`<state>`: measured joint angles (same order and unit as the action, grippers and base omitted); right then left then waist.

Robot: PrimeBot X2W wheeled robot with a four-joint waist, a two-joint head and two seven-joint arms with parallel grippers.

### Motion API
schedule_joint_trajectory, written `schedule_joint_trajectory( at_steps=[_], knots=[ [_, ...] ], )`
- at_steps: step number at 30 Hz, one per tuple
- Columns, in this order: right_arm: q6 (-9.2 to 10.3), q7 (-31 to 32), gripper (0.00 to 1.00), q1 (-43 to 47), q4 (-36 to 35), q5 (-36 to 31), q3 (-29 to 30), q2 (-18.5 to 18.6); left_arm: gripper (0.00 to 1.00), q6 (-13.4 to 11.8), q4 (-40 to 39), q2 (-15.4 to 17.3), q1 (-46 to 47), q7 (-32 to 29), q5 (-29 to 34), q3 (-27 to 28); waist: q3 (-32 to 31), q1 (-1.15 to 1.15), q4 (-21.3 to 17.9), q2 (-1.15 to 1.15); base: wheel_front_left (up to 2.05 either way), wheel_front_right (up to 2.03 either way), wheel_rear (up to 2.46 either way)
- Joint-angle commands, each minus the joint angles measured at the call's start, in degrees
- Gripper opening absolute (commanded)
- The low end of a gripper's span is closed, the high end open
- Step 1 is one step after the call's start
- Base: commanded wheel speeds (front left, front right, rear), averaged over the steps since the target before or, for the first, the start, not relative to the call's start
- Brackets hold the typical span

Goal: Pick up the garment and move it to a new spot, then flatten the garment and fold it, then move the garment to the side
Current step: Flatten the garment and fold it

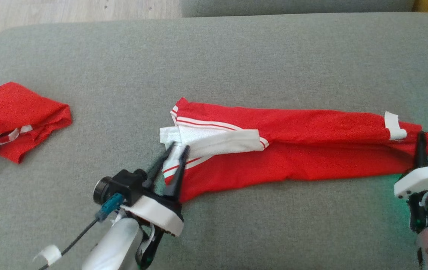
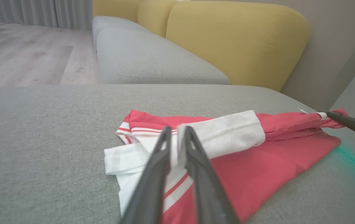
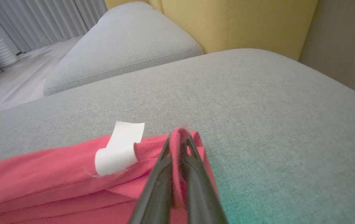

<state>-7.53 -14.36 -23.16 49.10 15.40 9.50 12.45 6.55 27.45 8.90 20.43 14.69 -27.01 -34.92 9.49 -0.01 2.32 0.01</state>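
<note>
"Garment (image 1: 304,150) check, where is it?"
"Lying long across the grey cushion (image 1: 236,56), red with white trim. My right hand (image 1: 427,140) is clamped on its right end. My left hand (image 1: 179,146) sits at the white sleeve (image 1: 217,140), fingers (image 2: 193,149) barely parted; gripping or not, I can't tell."
</note>
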Motion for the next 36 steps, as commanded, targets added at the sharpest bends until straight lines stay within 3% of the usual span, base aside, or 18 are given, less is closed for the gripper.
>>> schedule_joint_trajectory(
  at_steps=[1, 10, 17, 29, 36],
  knots=[
    [0.04, -0.63, 1.00, -0.27, -2.16, -1.15, 0.04, 0.18, 1.00, -0.22, -1.65, -0.48, 0.66, 0.30, 1.96, 4.59, -0.34, 0.01, -0.03, -0.01, 0.00, 0.00, 0.00],
    [0.04, -0.63, 1.00, 6.73, -17.98, -7.17, 6.59, -6.45, 1.00, -6.83, -7.24, -3.86, -9.96, 0.30, 13.82, 16.75, -3.80, 0.01, -1.12, -0.01, 0.00, 0.00, 0.00],
    [0.04, -0.63, 1.00, 12.82, -19.01, -11.53, 6.49, -8.96, 1.00, -9.75, -10.17, -4.99, -17.51, 0.30, 20.09, 20.34, -7.69, 0.01, -1.41, -0.01, 0.00, 0.00, 0.00],
    [0.04, -0.63, 1.00, 14.96, -17.97, -12.66, 4.27, -9.55, 1.00, -10.00, -10.90, -5.85, -22.11, 0.30, 21.31, 23.35, -8.95, 0.01, -1.68, -0.01, 0.00, 0.00, 0.00],
    [0.04, -0.63, 1.00, 8.14, -13.28, -12.60, 6.14, -8.00, 1.00, -8.88, -10.78, -5.99, -20.04, 0.30, 21.77, 22.58, -4.56, 0.01, -0.78, -0.01, 0.00, 0.00, 0.00]
  ],
)
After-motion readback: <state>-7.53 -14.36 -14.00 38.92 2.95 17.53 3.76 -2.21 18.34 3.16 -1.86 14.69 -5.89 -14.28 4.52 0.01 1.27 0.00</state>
